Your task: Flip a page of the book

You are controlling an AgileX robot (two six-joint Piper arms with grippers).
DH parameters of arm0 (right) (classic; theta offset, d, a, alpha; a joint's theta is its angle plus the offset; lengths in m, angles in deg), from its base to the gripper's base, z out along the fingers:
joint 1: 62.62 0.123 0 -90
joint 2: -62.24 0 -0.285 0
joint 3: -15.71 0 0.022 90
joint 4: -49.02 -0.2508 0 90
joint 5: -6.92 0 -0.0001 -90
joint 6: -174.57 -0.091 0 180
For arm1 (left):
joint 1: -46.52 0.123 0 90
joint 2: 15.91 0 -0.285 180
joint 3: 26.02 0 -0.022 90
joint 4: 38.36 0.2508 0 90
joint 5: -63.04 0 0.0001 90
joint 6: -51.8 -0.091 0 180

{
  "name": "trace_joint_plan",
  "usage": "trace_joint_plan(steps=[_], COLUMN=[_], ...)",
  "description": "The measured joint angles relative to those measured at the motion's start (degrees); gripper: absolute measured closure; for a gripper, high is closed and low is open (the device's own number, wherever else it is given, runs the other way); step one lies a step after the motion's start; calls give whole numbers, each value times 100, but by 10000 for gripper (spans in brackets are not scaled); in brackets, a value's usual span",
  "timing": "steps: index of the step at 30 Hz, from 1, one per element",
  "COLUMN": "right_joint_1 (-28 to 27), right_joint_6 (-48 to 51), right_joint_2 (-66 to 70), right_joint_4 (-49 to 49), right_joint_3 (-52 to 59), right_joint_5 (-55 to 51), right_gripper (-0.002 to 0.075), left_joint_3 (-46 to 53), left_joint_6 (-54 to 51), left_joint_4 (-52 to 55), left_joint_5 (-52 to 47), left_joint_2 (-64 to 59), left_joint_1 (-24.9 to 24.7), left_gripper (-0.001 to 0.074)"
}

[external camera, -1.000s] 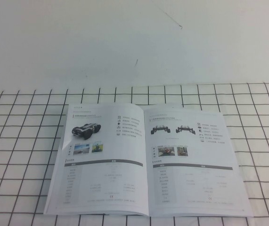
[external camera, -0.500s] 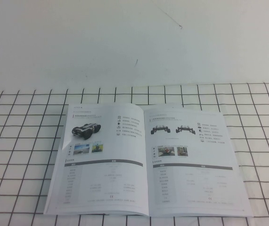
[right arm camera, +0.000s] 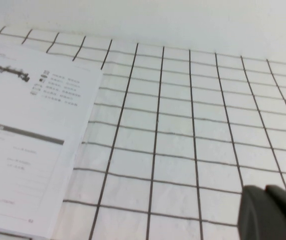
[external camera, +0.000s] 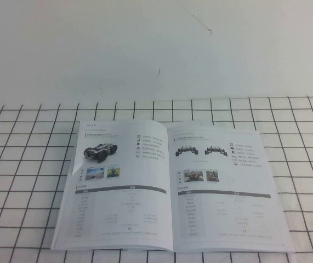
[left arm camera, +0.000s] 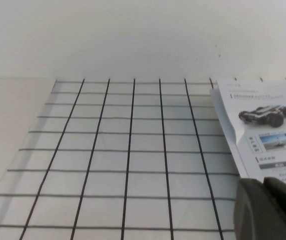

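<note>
Here, both claws, left gripper (left arm camera: 273, 210) and right gripper (right arm camera: 273, 212), are looking pressed together, hanging well clear of the book (external camera: 120, 189).

Raised front view; wrist views low, sharing book (external camera: 170, 186) edges.

The left gripper (left arm camera: 269, 209) shows only as dark finger ends hanging over the gridded cloth (left arm camera: 127, 155). Beside it lies the book (left arm camera: 263, 135), its visible leaf (left arm camera: 270, 131) showing a single dark wheeled robot (left arm camera: 267, 115).
</note>
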Motion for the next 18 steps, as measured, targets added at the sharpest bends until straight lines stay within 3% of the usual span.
trace_joint_plan(steps=[8, 18], right_joint_1=[0, 0], right_joint_6=[0, 0], right_joint_2=[0, 0], right_joint_4=[0, 0], right_joint_3=[4, 4], right_joint_5=[933, 4011], right_gripper=[728, 728], left_joint_3=[11, 11], left_joint_6=[-12, -12], left_joint_4=[-35, -35], left_joint_5=[936, 2617], left_joint_2=[0, 0], left_joint_1=[0, 0], left_gripper=[738, 738])
